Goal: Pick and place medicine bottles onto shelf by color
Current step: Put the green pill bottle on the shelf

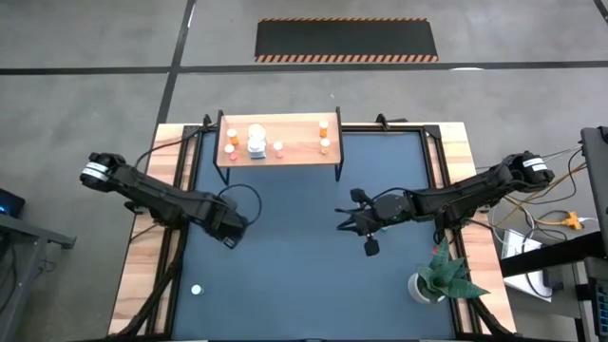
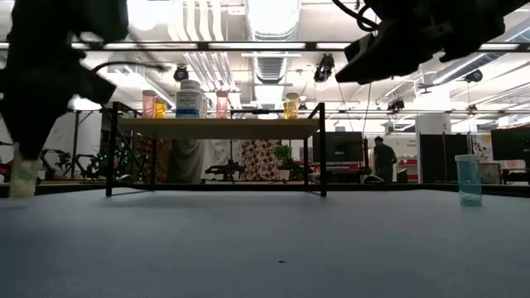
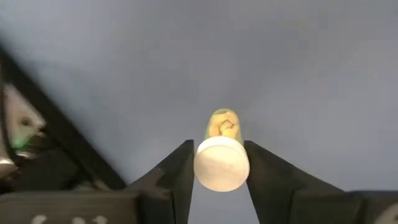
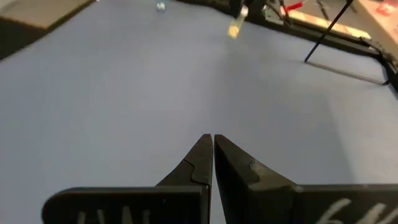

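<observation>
Left claw grips a yellowish bottle in front of the shelf, likely bound for it; right claw waits clenched, empty.

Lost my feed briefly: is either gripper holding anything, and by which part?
The left gripper holds a yellowish bottle, clamped at its white cap. The right gripper is shut, empty.

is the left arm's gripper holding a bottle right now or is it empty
Holding one. In the left wrist view the left gripper has its jaws shut on a small yellowish-green bottle with a white cap, lifted above the dark mat.
</observation>
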Motion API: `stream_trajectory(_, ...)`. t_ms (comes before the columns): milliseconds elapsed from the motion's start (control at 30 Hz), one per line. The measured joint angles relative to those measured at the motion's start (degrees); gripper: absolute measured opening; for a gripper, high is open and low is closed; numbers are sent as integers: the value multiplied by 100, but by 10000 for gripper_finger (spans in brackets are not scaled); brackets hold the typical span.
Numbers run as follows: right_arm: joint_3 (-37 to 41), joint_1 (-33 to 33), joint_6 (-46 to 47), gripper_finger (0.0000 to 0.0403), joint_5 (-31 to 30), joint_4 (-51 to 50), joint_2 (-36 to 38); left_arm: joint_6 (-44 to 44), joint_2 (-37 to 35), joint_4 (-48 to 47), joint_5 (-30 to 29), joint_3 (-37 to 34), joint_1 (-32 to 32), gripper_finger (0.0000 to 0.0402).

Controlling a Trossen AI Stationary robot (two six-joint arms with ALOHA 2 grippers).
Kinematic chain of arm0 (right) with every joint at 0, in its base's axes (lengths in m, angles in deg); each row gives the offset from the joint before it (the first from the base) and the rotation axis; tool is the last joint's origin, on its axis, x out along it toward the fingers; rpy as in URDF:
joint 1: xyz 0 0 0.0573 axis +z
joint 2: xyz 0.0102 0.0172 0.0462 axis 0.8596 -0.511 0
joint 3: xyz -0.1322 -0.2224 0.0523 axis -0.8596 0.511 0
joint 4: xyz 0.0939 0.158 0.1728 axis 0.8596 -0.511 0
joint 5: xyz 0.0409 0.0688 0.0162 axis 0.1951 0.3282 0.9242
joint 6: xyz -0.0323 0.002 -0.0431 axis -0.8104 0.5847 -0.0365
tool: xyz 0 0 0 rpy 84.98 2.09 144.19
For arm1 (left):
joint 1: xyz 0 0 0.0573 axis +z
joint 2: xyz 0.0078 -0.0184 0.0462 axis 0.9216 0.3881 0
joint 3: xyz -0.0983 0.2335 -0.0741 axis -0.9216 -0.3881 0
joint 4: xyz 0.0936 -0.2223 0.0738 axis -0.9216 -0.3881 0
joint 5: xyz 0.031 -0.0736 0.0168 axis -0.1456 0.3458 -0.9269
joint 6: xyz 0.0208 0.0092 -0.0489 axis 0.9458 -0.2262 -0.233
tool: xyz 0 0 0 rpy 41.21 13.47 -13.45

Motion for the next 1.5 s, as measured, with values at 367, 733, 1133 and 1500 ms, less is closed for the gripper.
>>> stream_trajectory(367, 0, 0, -79, 9, 1, -836, 350, 2644, 940, 379, 760, 2891, 10, 129)
stream_trajectory(733, 0, 1, 142, 9, 29, -931, 517, 5348, 2727, -1097, -148, 6238, 262, 131)
stream_trajectory(1133, 284, 55, 557, 9, 50, -782, 382, 5722, 2917, -99, -151, 4894, 78, 131)
stream_trajectory(1500, 299, 52, 384, 9, 51, -600, 384, 5574, 2908, 2579, 162, 2835, -345, 199)
